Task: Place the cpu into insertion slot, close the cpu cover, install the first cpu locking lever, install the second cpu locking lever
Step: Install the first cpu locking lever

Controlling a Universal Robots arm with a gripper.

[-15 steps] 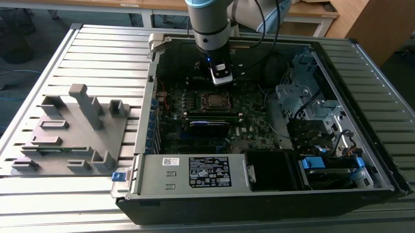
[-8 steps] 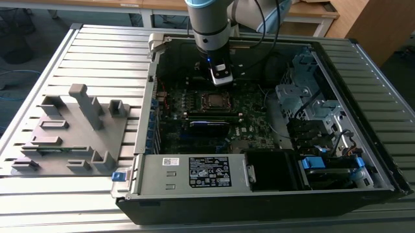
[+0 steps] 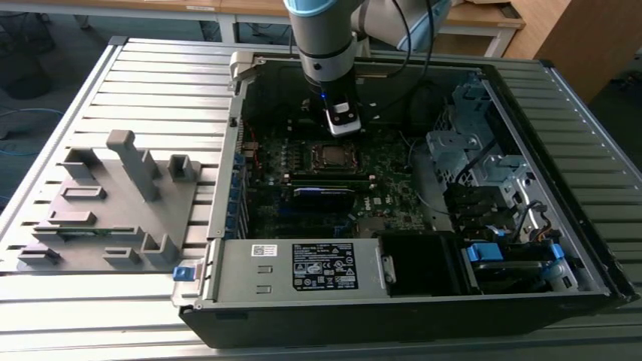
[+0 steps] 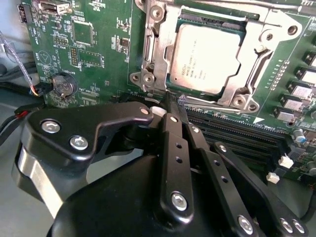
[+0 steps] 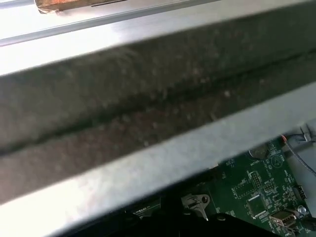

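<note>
The cpu (image 4: pixel 205 57) lies flat in the insertion slot (image 4: pixel 212 20), its dull silver top facing up. The silver cpu cover (image 4: pixel 249 74) is down around it as a frame. A thin metal lever rod (image 4: pixel 217 104) runs along the socket edge nearest my fingers. My gripper (image 4: pixel 175 101) is shut, and its black fingertips (image 4: pixel 171 116) come together right at that edge of the socket. In the exterior view the gripper (image 3: pixel 344 126) hangs inside the open computer case, just behind the cpu (image 3: pixel 330 154) on the motherboard.
Long black memory slots (image 4: pixel 237 133) lie beside the socket and a coin battery (image 4: pixel 64 85) sits on the board. The case wall (image 5: pixel 148 98) is close to the wrist. A power supply (image 3: pixel 301 267) and drive cage (image 3: pixel 482 158) flank the board. A grey fixture (image 3: pixel 110 203) stands at the exterior view's left.
</note>
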